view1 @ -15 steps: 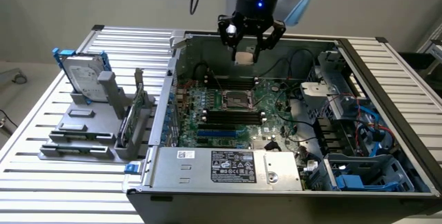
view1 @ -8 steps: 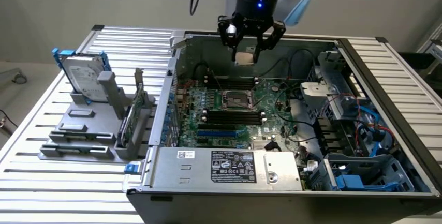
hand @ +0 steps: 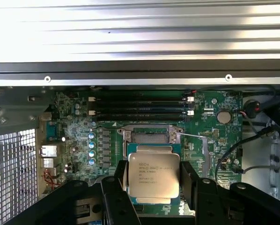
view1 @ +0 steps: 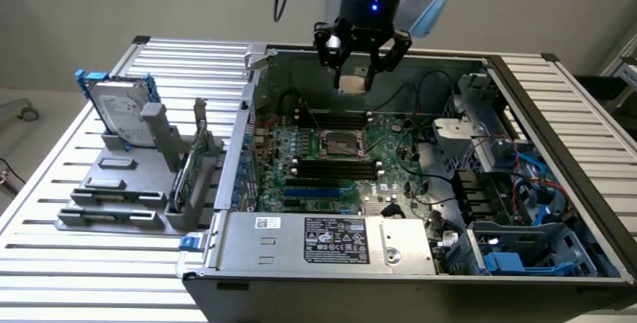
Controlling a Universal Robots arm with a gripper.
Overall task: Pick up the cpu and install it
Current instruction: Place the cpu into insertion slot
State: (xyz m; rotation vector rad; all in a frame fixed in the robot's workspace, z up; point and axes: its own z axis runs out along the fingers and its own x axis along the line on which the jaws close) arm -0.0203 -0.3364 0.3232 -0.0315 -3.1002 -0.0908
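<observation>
My gripper (view1: 353,78) hangs above the open computer case, shut on the cpu (view1: 351,83), a small square chip with a silver top. In the wrist view the cpu (hand: 153,175) sits between the two black fingers (hand: 191,180), printed side toward the camera. It is held in the air over the motherboard. The open cpu socket (view1: 345,144) lies below it in the middle of the green board; in the wrist view that socket (hand: 149,136) shows just past the chip's far edge.
Dark memory sticks (hand: 140,107) sit in slots beside the socket. The case walls (view1: 259,99) surround the board, with cables and drive bays at the exterior view's right. A hard drive in a blue frame (view1: 121,107) stands on a grey holder at the exterior view's left.
</observation>
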